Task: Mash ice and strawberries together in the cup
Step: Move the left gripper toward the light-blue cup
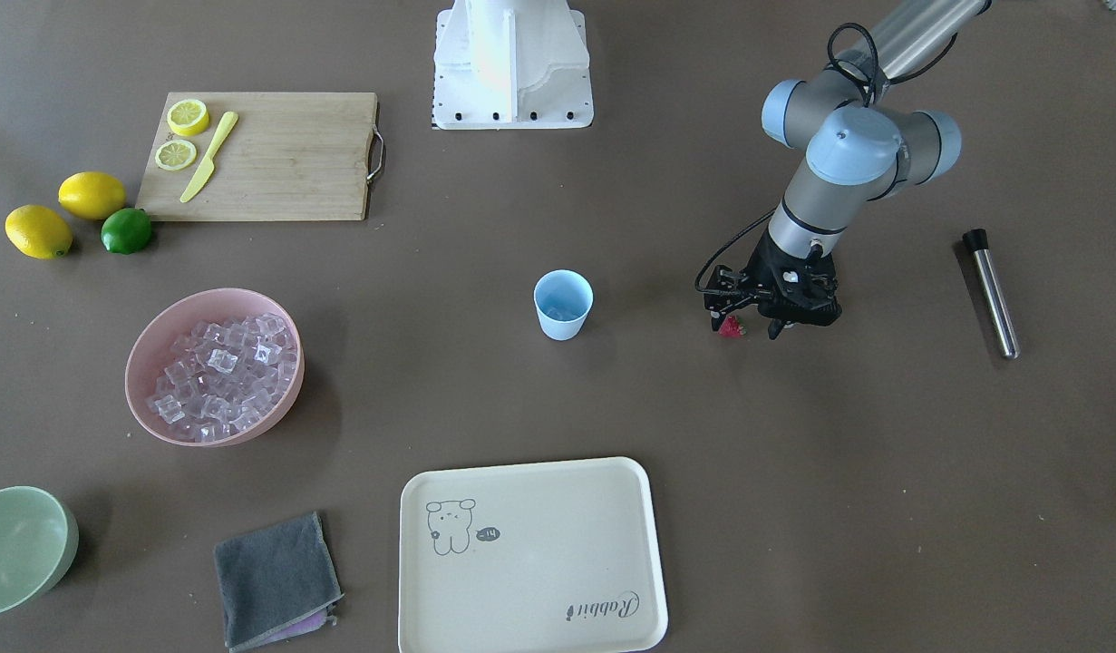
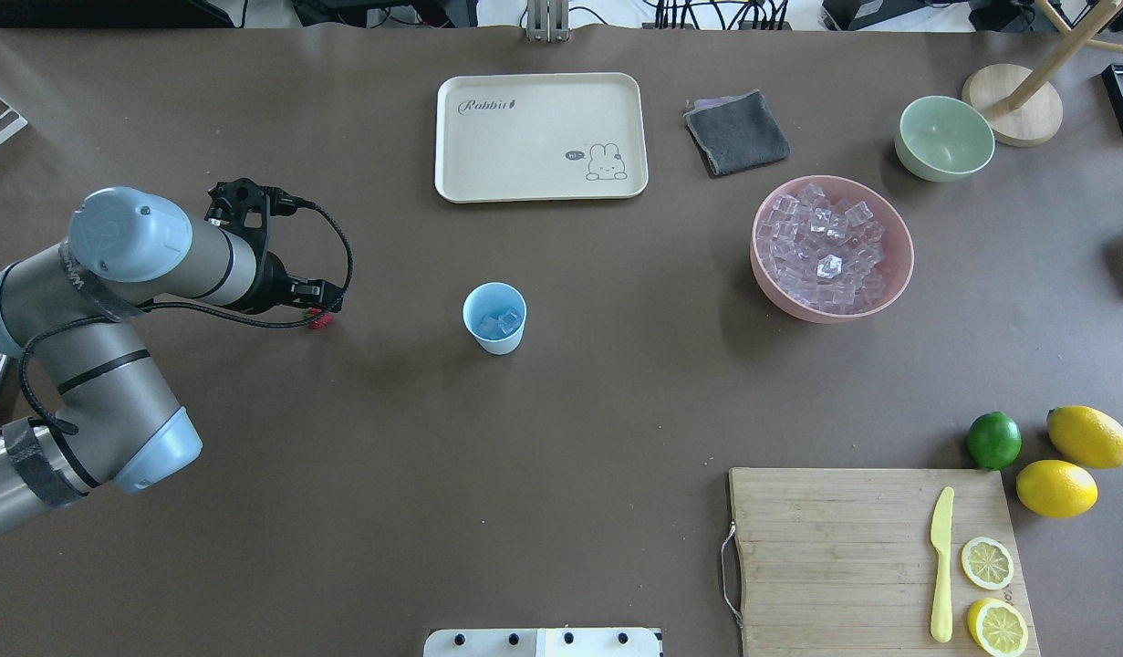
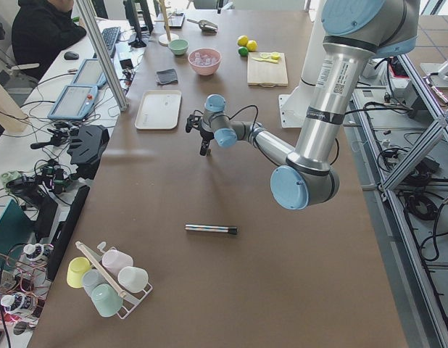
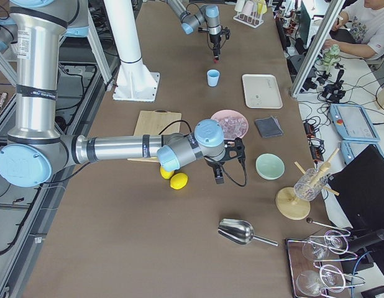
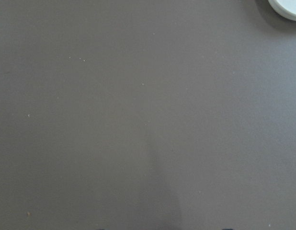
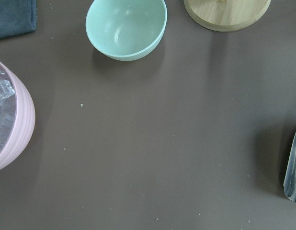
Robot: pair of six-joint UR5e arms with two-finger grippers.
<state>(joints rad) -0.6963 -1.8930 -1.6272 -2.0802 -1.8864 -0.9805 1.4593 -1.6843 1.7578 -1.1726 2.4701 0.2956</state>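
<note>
The light-blue cup [image 1: 563, 308] stands mid-table with a few ice cubes [image 2: 499, 322] in it. More ice [image 1: 224, 376] fills the pink bowl [image 1: 150, 363]. My left gripper [image 1: 734, 322] is to the cup's side, about three cup widths away. It is still open but closing on the tiny red strawberry [image 1: 730, 327], which lies on the table at its tips; it also shows in the overhead view [image 2: 320, 319]. The left wrist view shows only a corner of the tray. My right gripper [image 4: 218, 177] hangs between the pink and green bowls; it is open.
A steel muddler [image 1: 991, 290] lies beyond the left arm. A cream tray [image 1: 530, 553], a grey cloth [image 1: 276, 580] and a green bowl [image 1: 23, 544] line the far side. A cutting board [image 1: 267, 159] with lemon slices and a knife, two lemons and a lime [image 1: 127, 230] sit near the robot.
</note>
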